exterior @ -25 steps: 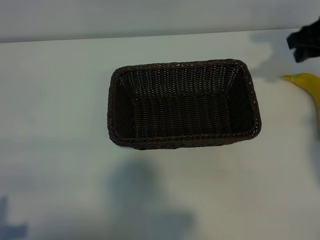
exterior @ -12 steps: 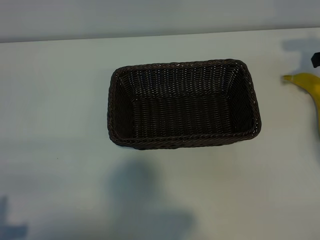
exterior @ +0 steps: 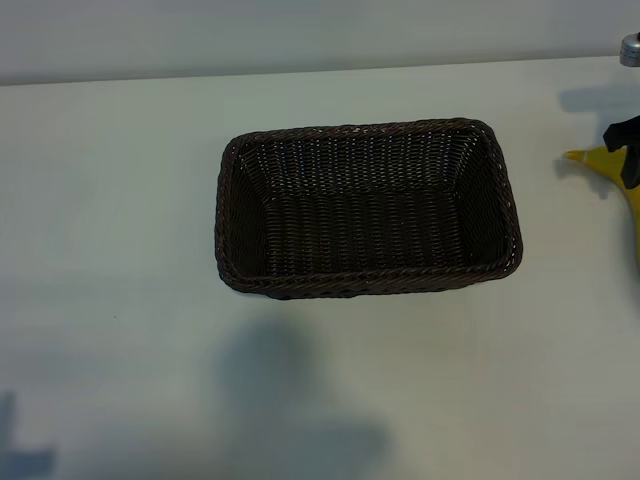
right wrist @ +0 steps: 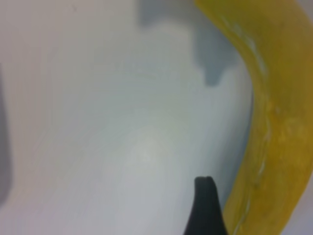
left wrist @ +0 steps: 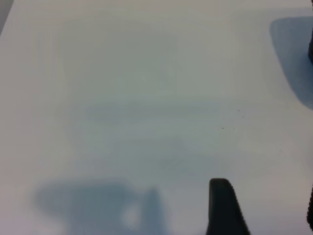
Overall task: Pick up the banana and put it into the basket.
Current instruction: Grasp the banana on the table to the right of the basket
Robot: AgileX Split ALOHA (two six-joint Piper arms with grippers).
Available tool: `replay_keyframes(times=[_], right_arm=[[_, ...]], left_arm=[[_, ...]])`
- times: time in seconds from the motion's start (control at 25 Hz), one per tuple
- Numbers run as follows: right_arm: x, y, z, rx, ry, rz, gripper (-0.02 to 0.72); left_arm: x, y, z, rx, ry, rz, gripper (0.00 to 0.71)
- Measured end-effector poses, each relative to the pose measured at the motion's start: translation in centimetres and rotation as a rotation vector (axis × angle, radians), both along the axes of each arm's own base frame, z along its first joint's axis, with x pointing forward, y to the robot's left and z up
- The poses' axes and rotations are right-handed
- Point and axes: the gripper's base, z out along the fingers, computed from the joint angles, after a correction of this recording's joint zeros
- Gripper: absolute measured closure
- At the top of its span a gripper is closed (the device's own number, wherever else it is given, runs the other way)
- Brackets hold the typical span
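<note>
- The right gripper (exterior: 628, 150) shows as matte black, blocky pieces at the exterior view's edge.
- A small round silver metal part (exterior: 630, 48) sits above it.
- Each wrist view catches one black finger (right wrist: 205, 208), narrowing to a blunt, rounded tip (left wrist: 222, 208).

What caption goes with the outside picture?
Right claw open above the banana, empty basket waiting nearby.

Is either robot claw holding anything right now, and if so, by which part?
Nothing is held. The right gripper hangs open over the banana, which lies on the table. The left gripper is open over bare table.
</note>
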Motion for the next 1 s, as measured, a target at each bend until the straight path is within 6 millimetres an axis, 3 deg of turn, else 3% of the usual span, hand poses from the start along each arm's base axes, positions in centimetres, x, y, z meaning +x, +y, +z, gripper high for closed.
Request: replay_keyframes(times=[0.84, 1.0], right_arm=[[1.3, -0.5, -4.2, -0.045, 0.046, 0.013, 0.163], [1.3, -0.3, -6.0, -0.023, 0.088, 0.002, 0.163]], left_arm=[[0.0, 0.0, 0.0, 0.0, 0.0, 0.0, 0.264], [0.0, 0.0, 0.0, 0.0, 0.0, 0.0, 0.264]])
